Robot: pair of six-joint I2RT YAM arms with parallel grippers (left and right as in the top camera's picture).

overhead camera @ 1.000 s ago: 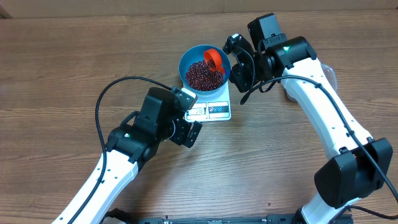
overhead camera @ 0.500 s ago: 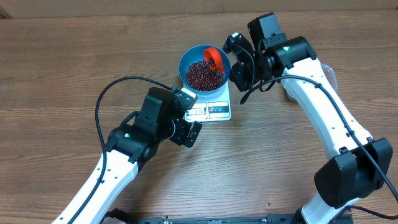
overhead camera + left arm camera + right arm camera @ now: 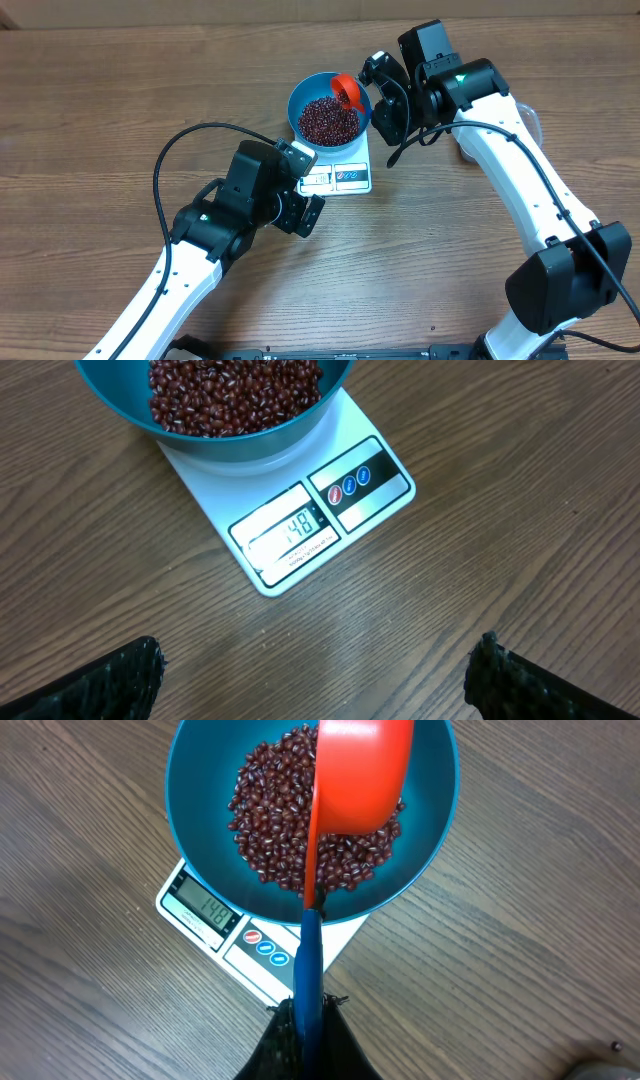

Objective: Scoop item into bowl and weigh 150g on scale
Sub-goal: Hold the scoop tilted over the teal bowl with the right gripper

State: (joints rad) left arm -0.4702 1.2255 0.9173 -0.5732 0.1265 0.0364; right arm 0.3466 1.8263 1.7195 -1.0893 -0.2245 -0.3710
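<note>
**A:** What has the right gripper (image 3: 305,1025) got?

**B:** It is clenched on the blue handle (image 3: 308,955) of an orange-red scoop (image 3: 360,770). The handle runs up from the jaws and over the scale's label end. The cup hangs tipped on its side above the bowl. Only the cup's outer wall faces the wrist camera, so I cannot tell whether anything is in it.

**A:** And the beans?

**B:** The beans (image 3: 270,810) are in the bowl (image 3: 190,815), which sits on the scale (image 3: 262,970). They are small, glossy and dark red-brown, some with a pale mark. They form a loose heap that covers the bowl's bottom and climbs partway up its bright blue wall. The bowl is round and deep, and it hides the scale's platform apart from the display end.

**A:** What shows at that end?

**B:** There is a grey display (image 3: 205,908) reading 148, with a label panel (image 3: 265,948) beside it carrying red and blue round marks. The scale itself is flat, white and rectangular.

**A:** Does anything block the view?

**B:** From the right wrist, the scoop covers part of the heap and a stretch of the bowl's rim.

**A:** And the left gripper (image 3: 315,680)?

**B:** Its fingers are spread wide and hold nothing. It hovers over bare wooden table (image 3: 500,510) just off the scale's display end, without touching the scale. Farther from the scale, a black cable (image 3: 165,160) loops above the left arm. The edge of a clear tub (image 3: 533,118) shows beyond the right arm, mostly hidden by it.
</note>
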